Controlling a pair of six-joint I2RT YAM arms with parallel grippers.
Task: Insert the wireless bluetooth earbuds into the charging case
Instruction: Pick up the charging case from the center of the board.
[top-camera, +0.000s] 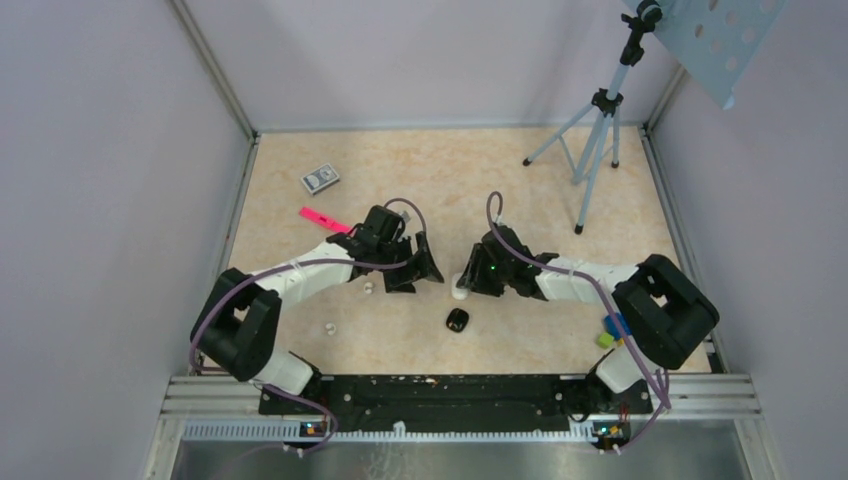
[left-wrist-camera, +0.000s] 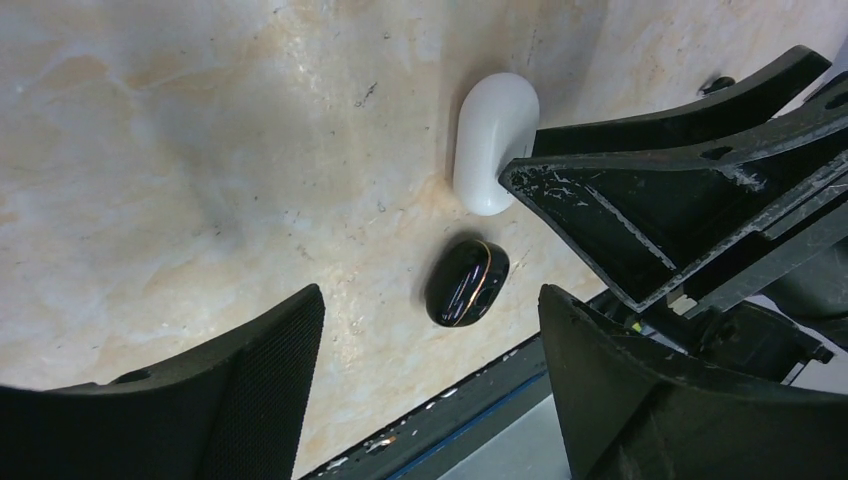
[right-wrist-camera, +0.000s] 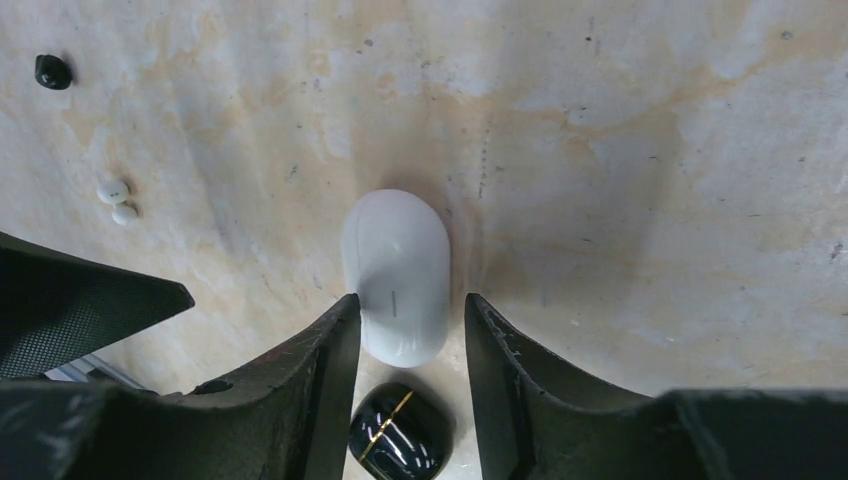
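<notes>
nearest the arm bases, a small black case (top-camera: 458, 320) was seen lying on the worktop (top-camera: 450, 180), touched by neither arm and judged no part of the job. just beyond it the charging case (right-wrist-camera: 395, 275) was found flat on the worktop, its lid apparently shut. its near end was straddled by the right pincer (right-wrist-camera: 410, 302), whose jaws were set partly apart. one finger looked to be against the shell while a sliver of gap was seen at the other, so no firm hold could be claimed. level with the charging case, off to one side, the wireless bluetooth earbuds (right-wrist-camera: 113, 190) were seen lying apart from each other on the bare worktop, well apart from it and from both pincers. a little farther back, the left pincer (left-wrist-camera: 430, 293) was held wide apart with nothing in it. nothing was judged done so far, as neither earbud had been seated. the charging case remained to be steadied and opened, and each earbud to be picked up and pressed in.
</notes>
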